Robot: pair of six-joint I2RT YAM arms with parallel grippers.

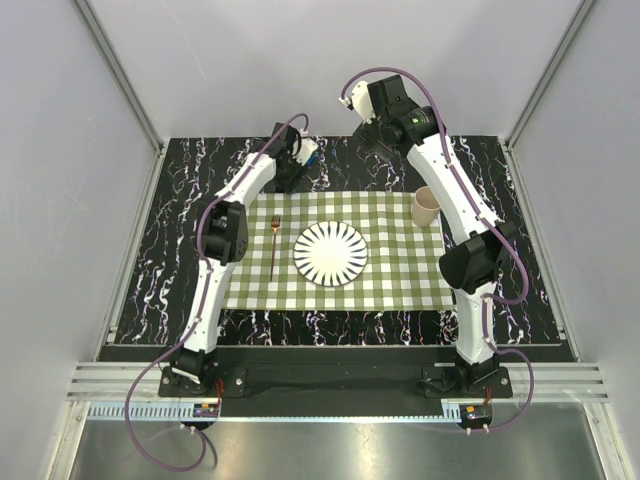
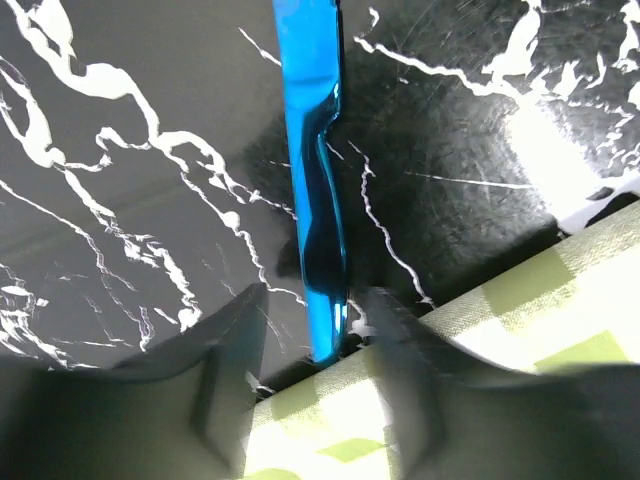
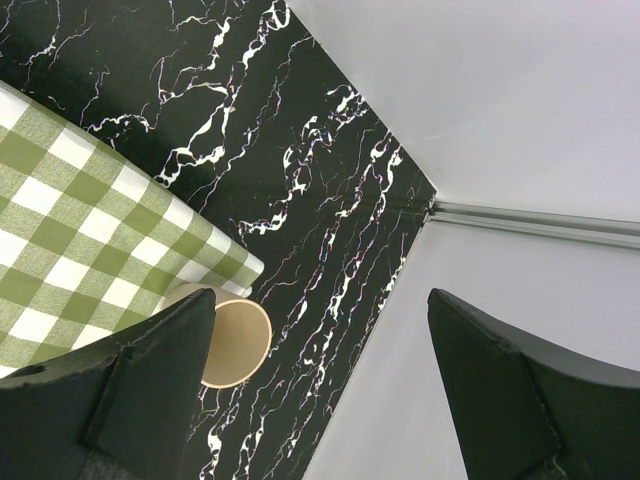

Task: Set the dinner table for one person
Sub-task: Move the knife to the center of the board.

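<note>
Worktop (image 1: 180, 260) of black, white-veined marble pattern fills the floor between the white walls. At its centre a green-checked cloth (image 1: 400, 270) carries a striped plate (image 1: 330, 253), a copper fork (image 1: 274, 245) on the side toward the left edge and a beige cup (image 1: 427, 207) toward the far right corner. Left hand (image 2: 315, 295), low near the far edge, is released, with fingers (image 2: 230, 380) astride but not touching a glossy blue utensil (image 2: 320, 150); right hand (image 3: 320, 300), raised above the far edge, is spread wide.
</note>
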